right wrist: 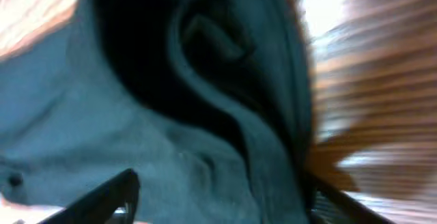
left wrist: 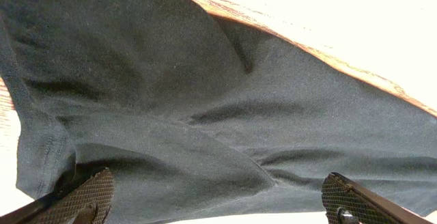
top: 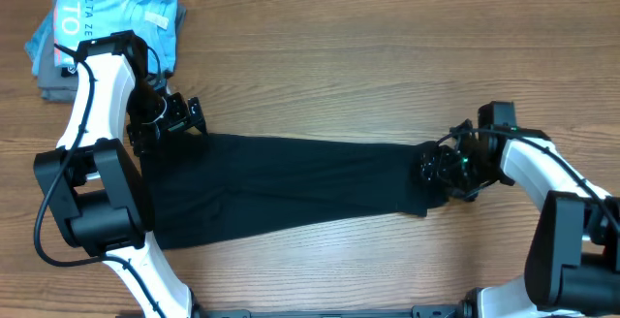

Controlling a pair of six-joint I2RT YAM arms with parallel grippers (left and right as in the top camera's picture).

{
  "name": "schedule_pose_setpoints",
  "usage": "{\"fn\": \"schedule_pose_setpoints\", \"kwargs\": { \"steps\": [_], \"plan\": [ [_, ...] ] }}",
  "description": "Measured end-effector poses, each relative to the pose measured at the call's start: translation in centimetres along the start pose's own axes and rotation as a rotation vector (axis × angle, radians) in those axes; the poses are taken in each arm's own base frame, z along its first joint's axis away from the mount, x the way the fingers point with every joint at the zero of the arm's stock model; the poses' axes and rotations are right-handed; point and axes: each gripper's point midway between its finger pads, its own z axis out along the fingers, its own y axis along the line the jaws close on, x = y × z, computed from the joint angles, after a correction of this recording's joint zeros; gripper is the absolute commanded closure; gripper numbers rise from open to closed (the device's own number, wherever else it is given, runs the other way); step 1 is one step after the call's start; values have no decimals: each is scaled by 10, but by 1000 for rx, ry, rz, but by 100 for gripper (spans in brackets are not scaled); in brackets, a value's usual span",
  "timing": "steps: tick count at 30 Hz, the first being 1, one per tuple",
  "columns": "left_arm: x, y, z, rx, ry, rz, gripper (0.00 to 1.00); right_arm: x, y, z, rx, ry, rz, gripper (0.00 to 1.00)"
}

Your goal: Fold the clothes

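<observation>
The clothes (top: 281,187), a black T-shirt, lie in a long band across the table from left to right. My left gripper (top: 179,119) sits at the band's upper left corner. In the left wrist view it (left wrist: 218,197) is open, its pads wide apart over the black fabric (left wrist: 205,80), which has a hemmed edge at the left. My right gripper (top: 441,168) is at the narrow right end. In the blurred right wrist view its jaws (right wrist: 222,197) stand apart, with a bunched ridge of the cloth (right wrist: 102,115) between them.
A light blue T-shirt (top: 116,17) with white lettering lies on grey folded garments (top: 48,80) at the back left corner, just behind my left arm. Bare wooden tabletop (top: 387,56) stretches behind and in front of the black band.
</observation>
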Motion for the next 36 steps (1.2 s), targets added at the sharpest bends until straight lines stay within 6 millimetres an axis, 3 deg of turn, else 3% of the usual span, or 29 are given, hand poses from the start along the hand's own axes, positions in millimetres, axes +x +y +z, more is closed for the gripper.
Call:
{"fn": "schedule_pose_setpoints", "kwargs": {
  "steps": [3,5,10,17,22,26,31,36],
  "plan": [
    [0,0,0,0,0,0,0,7,-2,6,2,26,31,81],
    [0,0,0,0,0,0,0,8,-4,7,4,32,53,96],
    [0,0,0,0,0,0,0,6,-6,8,18,22,112,96],
    [0,0,0,0,0,0,0,7,-25,0,130,18,247,96],
    [1,0,0,-1,4,-1,0,0,-42,-21,193,-7,342,96],
    [1,0,0,-1,4,-1,0,-10,-51,-50,221,-74,401,96],
    [1,0,0,-1,4,-1,0,-20,-33,-83,211,-188,363,96],
    [1,0,0,-1,4,-1,0,-13,-1,-84,204,-210,279,96]
  ]
}}
